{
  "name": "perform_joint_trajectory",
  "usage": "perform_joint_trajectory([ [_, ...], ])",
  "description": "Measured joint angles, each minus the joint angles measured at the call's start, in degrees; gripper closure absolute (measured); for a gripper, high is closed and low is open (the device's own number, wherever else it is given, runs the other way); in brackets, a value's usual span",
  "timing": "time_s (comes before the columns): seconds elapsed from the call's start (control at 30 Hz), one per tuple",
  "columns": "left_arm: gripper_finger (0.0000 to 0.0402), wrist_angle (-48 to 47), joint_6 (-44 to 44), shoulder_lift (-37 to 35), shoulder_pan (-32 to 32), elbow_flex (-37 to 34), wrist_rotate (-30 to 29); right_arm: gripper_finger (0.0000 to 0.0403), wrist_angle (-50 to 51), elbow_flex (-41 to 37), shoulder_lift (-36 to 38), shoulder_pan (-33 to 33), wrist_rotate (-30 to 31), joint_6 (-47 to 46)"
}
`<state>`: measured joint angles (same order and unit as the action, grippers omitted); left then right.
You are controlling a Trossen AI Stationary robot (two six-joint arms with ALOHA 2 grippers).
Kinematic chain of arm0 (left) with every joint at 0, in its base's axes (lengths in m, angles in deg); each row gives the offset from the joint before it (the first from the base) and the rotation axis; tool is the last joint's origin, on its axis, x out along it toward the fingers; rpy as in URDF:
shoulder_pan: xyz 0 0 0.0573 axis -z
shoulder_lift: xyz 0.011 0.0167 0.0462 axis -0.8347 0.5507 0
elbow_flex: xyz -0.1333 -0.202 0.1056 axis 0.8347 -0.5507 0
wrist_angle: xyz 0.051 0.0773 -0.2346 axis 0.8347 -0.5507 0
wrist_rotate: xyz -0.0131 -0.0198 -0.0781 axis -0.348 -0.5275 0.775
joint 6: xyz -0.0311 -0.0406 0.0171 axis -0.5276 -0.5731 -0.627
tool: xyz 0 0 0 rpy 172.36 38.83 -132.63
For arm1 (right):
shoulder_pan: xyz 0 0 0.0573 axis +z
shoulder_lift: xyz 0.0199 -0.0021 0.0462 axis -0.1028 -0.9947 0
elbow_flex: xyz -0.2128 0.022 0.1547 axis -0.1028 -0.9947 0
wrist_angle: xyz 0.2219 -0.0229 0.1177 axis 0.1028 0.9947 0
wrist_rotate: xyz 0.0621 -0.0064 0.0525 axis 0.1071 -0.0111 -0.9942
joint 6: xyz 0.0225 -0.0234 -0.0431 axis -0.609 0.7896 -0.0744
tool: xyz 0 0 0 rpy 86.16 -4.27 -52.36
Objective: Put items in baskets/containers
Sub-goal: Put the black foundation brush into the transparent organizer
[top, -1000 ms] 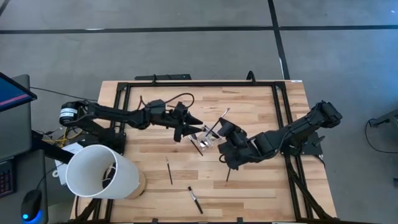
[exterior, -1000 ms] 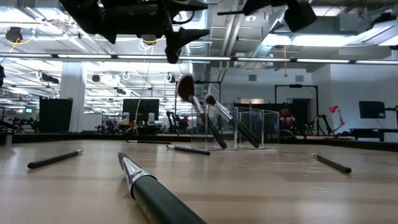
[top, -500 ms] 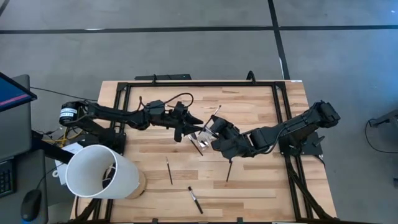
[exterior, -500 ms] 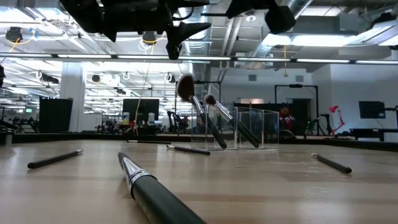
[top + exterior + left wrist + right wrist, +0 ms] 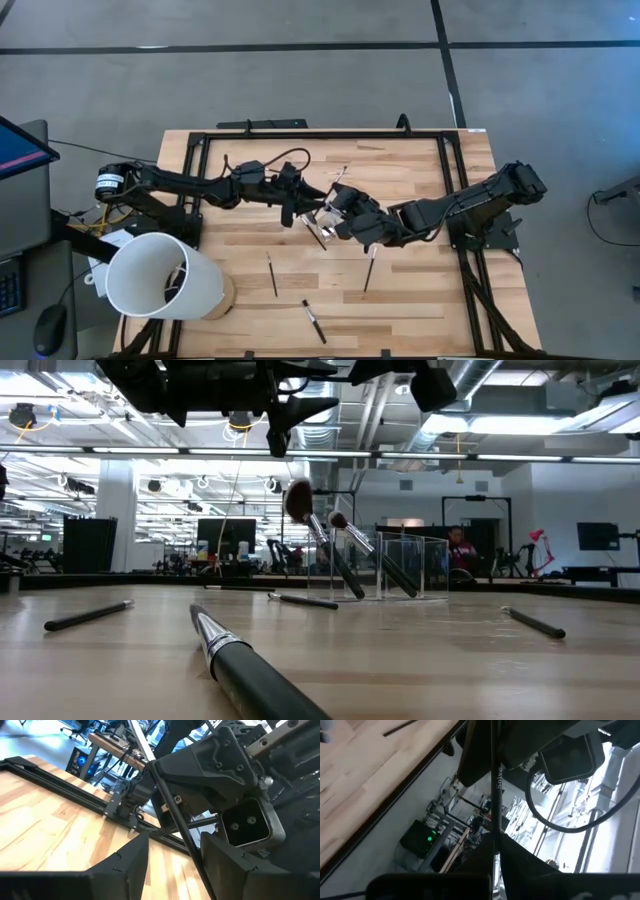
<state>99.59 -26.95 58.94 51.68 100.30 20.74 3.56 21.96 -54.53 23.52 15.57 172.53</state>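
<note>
My right gripper (image 5: 340,202) is shut on a thin dark stick (image 5: 342,178), raised above the clear container (image 5: 325,226) in the table's middle. My left gripper (image 5: 312,192) faces it from the left, open. The stick (image 5: 170,800) passes between the left fingers, and I see no touch. In the low view two brushes (image 5: 315,525) lean in the container (image 5: 405,565), heads sticking out over its rim. Loose sticks (image 5: 271,273) (image 5: 314,320) (image 5: 368,270) lie flat on the near half of the table. My right gripper pinches the stick's shaft (image 5: 495,837) between its two shut fingers. The stick runs on from the fingertips, crosswise to the way the fingers point, toward my left gripper. It is lifted clear of the table and the container.
A large white cylinder (image 5: 160,275) stands at the near left corner. A black metal frame (image 5: 205,140) runs round the wooden table. More loose sticks (image 5: 90,615) (image 5: 535,622) lie on the boards, one very close to the low camera (image 5: 250,670).
My right gripper has gone toward the table's left, up to my left gripper, turning its wrist and carrying the stick, whose free end now lies between the left fingers. The brushes in the container have kept still.
</note>
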Motion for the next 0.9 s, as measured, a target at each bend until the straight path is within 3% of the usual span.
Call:
perform_joint_trajectory([
  [0.23, 0.0240, 0.37, 2.02, 0.00, 0.02, 0.00, -1.50, 0.0397, -1.05, 0.00, 0.00, -0.62, -2.58, 0.00],
  [0.33, 0.0279, 0.44, 3.92, 0.00, 0.02, 0.00, -1.52, 0.0396, -1.06, -0.02, 0.00, -0.64, -2.61, -0.02],
  [0.5, 0.0379, -0.47, 4.91, 0.09, -0.18, -0.20, -1.57, 0.0390, -1.32, -0.02, 0.07, -0.54, -3.03, -0.15],
  [0.67, 0.0384, -0.21, 6.20, 0.13, -0.35, -0.22, -1.78, 0.0385, -1.53, 0.00, 0.11, -0.40, -3.14, -0.84],
  [0.77, 0.0387, 0.00, 7.10, 0.13, -0.68, -0.22, -2.05, 0.0385, -2.17, 0.00, 0.11, -0.25, -3.20, -7.25],
  [0.9, 0.0387, 0.62, 8.00, 0.09, -0.70, -0.11, -2.62, 0.0382, -4.84, 0.00, 1.03, -0.25, -4.67, -25.56],
])
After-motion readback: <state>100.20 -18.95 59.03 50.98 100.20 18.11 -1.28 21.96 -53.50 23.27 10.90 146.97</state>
